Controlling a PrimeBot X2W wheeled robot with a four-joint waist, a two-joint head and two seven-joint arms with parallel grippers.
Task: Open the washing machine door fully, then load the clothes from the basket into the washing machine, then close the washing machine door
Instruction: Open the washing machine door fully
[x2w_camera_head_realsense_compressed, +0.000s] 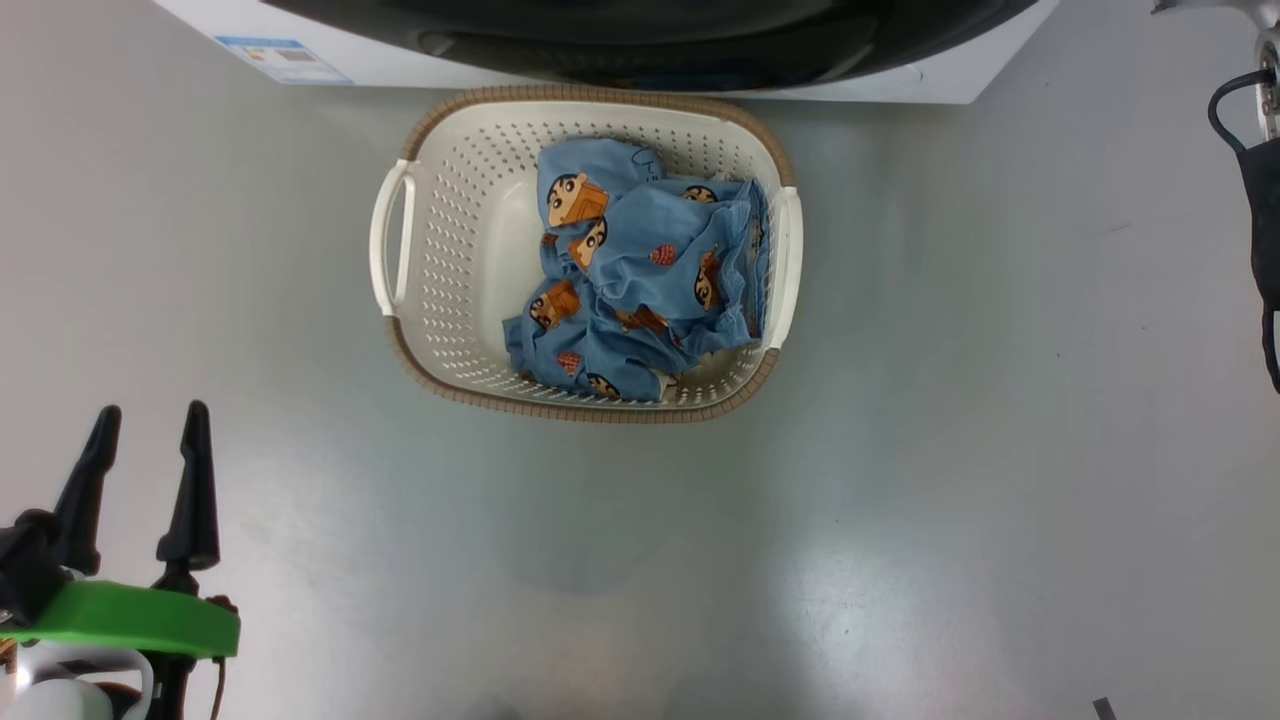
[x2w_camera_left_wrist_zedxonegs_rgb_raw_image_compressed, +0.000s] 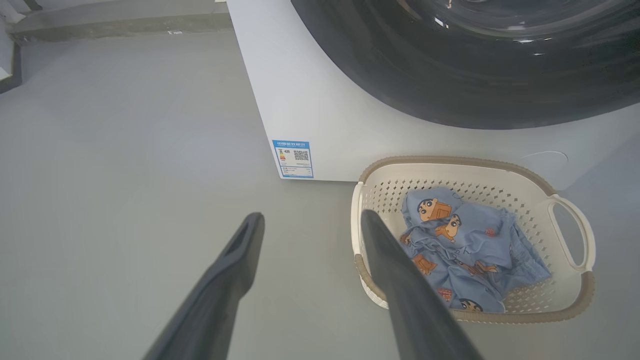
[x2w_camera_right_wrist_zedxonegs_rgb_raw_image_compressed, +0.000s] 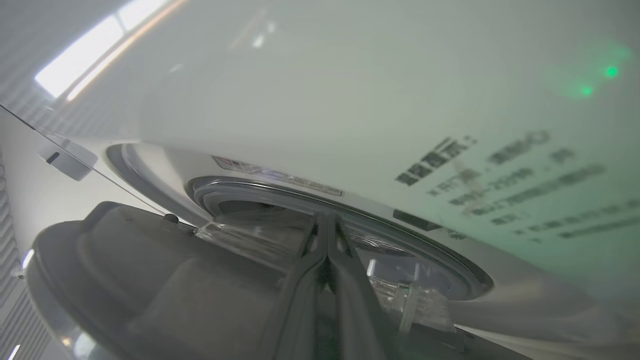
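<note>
Clothes (x2w_camera_head_realsense_compressed: 640, 280) lay in one soft, crumpled bundle inside the basket (x2w_camera_head_realsense_compressed: 470, 250), toward its right side. They were light blue cloth with little cartoon boys in orange-brown and black printed on them. The basket was one cream plastic tub with rounded corners, lots of small holes, a brown woven-looking rim and two white handles. It stood on the smooth, shiny grey floor (x2w_camera_head_realsense_compressed: 900, 500), just beside the bottom front of the washing machine (x2w_camera_head_realsense_compressed: 950, 85).

The washing machine was a big white box. It had one small blue label (x2w_camera_left_wrist_zedxonegs_rgb_raw_image_compressed: 293, 158) low at its front corner and one faint round flap (x2w_camera_left_wrist_zedxonegs_rgb_raw_image_compressed: 547, 157) behind the basket. The washing machine door (x2w_camera_head_realsense_compressed: 640, 40) was round with a wide, glossy black rim, and it hung over the basket's far edge. In the right wrist view the door (x2w_camera_right_wrist_zedxonegs_rgb_raw_image_compressed: 150, 280) looked pulled a little way off the front, with its clear glass bulge and the ring of the opening both showing.

The left hand (x2w_camera_head_realsense_compressed: 152, 410) hung over bare floor, well apart from the basket, its two long dark fingers spread wide and holding nothing. A green band (x2w_camera_head_realsense_compressed: 130, 620) sat below them. The right hand (x2w_camera_right_wrist_zedxonegs_rgb_raw_image_compressed: 327, 225) had its two fingers pressed together, pointing at the gap by the door glass.
</note>
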